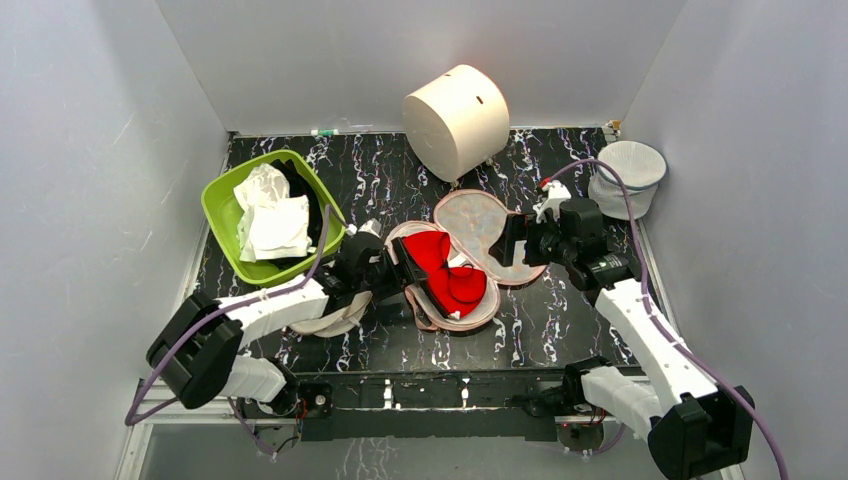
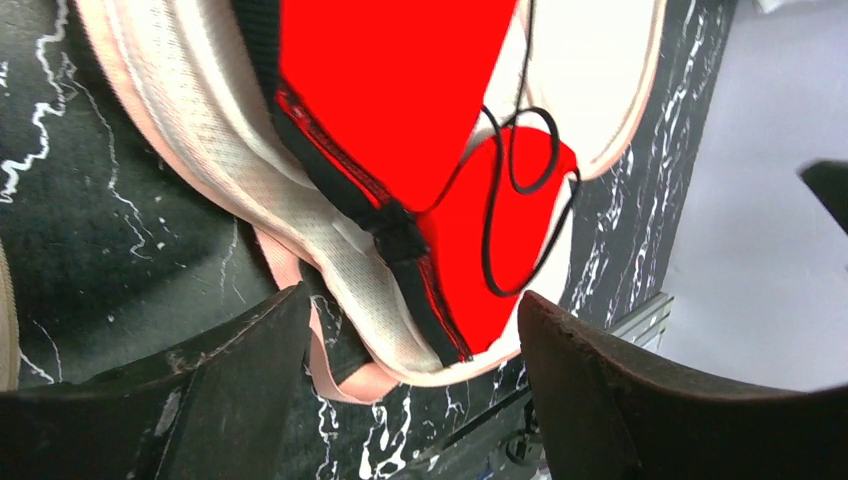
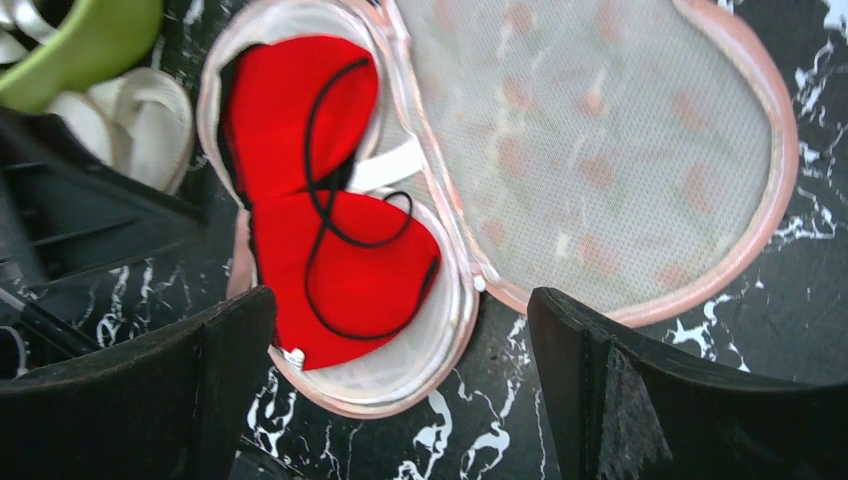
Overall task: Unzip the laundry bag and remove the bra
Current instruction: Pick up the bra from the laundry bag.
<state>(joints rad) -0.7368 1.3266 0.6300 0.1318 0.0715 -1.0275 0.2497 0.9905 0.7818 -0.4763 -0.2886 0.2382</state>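
The laundry bag [image 1: 478,222] lies open like a clamshell in the middle of the table, mesh lining up. The red bra [image 1: 443,270] with thin black straps sits in its near half. It also shows in the left wrist view [image 2: 400,90] and the right wrist view [image 3: 330,230]. My left gripper [image 1: 404,268] is open at the bag's left rim [image 2: 330,270], jaws either side of the rim and the bra's black edge, not touching. My right gripper [image 1: 512,240] is open and empty above the flipped-back lid [image 3: 600,150].
A green tub [image 1: 222,195] with white cloths stands at the left. A large beige cylinder [image 1: 457,120] lies at the back. A small white mesh basket [image 1: 628,177] stands at the right wall. A beige disc [image 1: 330,322] lies under my left arm.
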